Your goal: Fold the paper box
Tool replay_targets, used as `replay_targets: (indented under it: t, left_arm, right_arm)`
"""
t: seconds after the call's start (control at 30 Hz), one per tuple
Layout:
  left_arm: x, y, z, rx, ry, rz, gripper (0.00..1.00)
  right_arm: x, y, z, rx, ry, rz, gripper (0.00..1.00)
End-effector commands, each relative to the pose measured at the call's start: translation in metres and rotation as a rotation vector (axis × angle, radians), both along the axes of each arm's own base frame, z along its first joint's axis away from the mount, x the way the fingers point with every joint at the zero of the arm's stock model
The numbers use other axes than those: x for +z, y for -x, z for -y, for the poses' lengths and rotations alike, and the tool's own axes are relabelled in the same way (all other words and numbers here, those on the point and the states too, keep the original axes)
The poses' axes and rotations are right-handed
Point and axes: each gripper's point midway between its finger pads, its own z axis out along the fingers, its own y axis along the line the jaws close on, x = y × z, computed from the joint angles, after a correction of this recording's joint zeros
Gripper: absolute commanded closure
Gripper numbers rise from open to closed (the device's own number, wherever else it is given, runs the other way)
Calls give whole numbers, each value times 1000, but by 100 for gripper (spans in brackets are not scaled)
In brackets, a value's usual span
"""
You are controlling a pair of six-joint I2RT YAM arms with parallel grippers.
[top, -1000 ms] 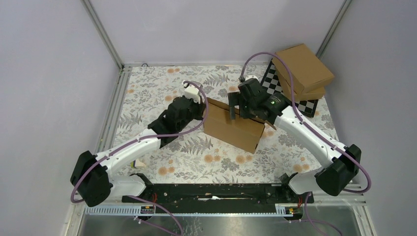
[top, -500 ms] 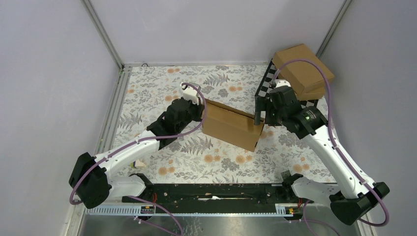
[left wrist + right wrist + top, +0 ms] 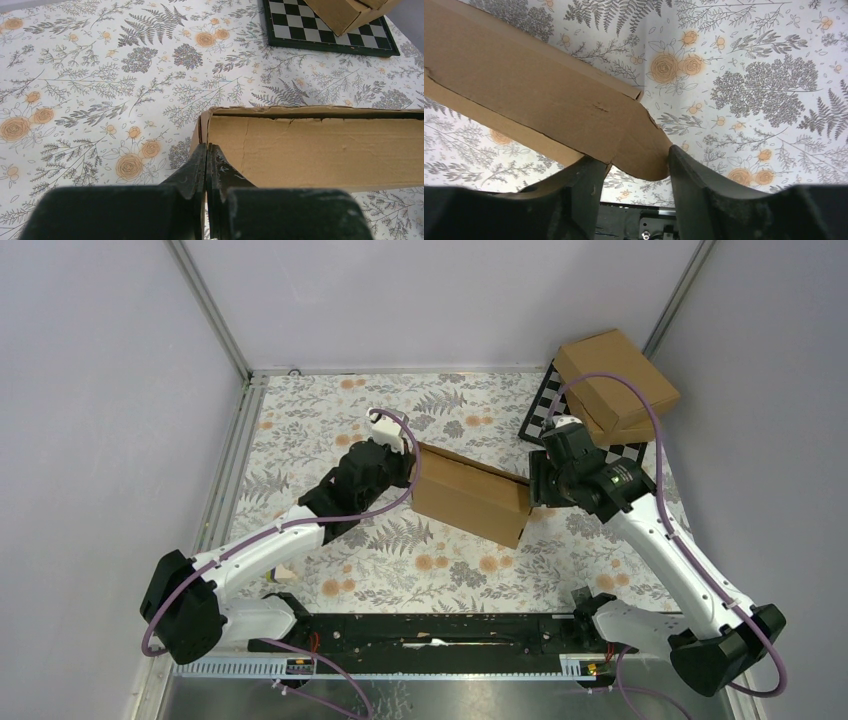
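1. The paper box (image 3: 470, 502) lies in the middle of the table (image 3: 300, 430). It is open and brown. Its right end is a bit closer to the near edge than its left end.
2. The left claw (image 3: 206, 147) is at the left end of the box. Its fingers are pressed tight together. I cannot tell if a thin bit of cardboard is pinched between them.
3. The right claw (image 3: 631, 160) is at the right end of the box. Its fingers stand apart, with a round tab (image 3: 636, 137) sitting between them. One finger touches the edge of the tab.
4. Two finished boxes (image 3: 615, 380) are stacked on a checkered board (image 3: 628, 454) at the far right corner.
5. The tab could go wrong, I think. If the right claw squeezes it from the sides, the tab may crumple or bend the wrong way. If that claw pushes hard, the whole box may slide, because the left claw may not hold it well.
6. A moment ago the right claw was over the top of the box, near its middle. Now it is at the right end. The box and the left claw have stayed put.
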Motion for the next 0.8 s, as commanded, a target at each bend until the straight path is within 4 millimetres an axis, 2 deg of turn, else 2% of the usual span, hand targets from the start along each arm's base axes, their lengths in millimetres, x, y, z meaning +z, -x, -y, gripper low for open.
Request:
replay_targets:
  t: [0.0,0.1,0.17,0.33,0.53,0.77]
  left_arm:
    - [-6,6,-1,-18,-17,-22,100]
    - [-5,7,-1,-20,-20,-20,100]
    - [-4,8,-1,-21,-21,-16,100]
    - [-6,10,-1,-28,-31,-10,100]
    - [-4,11,-3,-22,-47,6,100]
    - [-11,13,-2,-15,-66,19,100]
  right_arm:
    - [-2,-7,2,5,27,4,49]
    - [4,-9,-5,7,-8,6,67]
    - [10,-9,-13,12,-55,0,74]
    - [19,-9,-27,-49,-201,-55,82]
    - [18,-4,-28,-159,-263,-148,91]
    - [26,-6,-26,-286,-387,-212,95]
